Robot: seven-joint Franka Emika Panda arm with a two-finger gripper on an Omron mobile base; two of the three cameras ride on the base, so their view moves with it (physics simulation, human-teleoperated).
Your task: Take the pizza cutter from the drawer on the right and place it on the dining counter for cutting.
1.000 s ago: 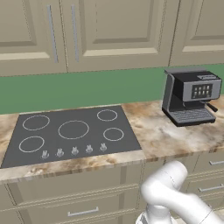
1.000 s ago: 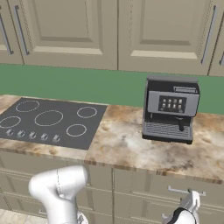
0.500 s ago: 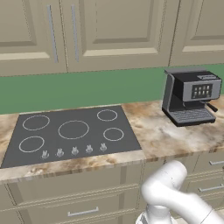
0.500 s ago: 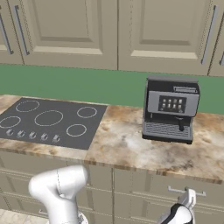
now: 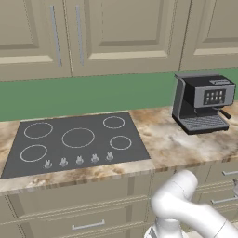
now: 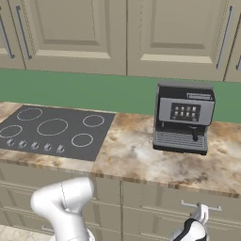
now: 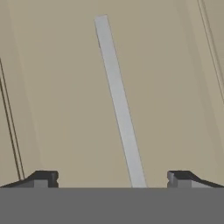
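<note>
Gripper [image 7: 111, 180] jaws spread wide, empty – 2 dark tips either side of the drawer [image 7: 65, 96] front's grey bar handle [image 7: 118, 100], handle's lower end hidden behind gripper's grey band. In right base view gripper low by that handle, partly cropped. Drawer closed, so pizza cutter hidden. Beyond: 1 cooktop [image 5: 74, 142] w/ 5 rings, 1 coffee machine [image 6: 183, 117].

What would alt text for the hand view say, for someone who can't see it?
Close-up of a beige drawer front with its pale bar handle running slantwise between the gripper's two dark tips. The jaws stand wide open, one to each side of the handle, gripping nothing.
</note>
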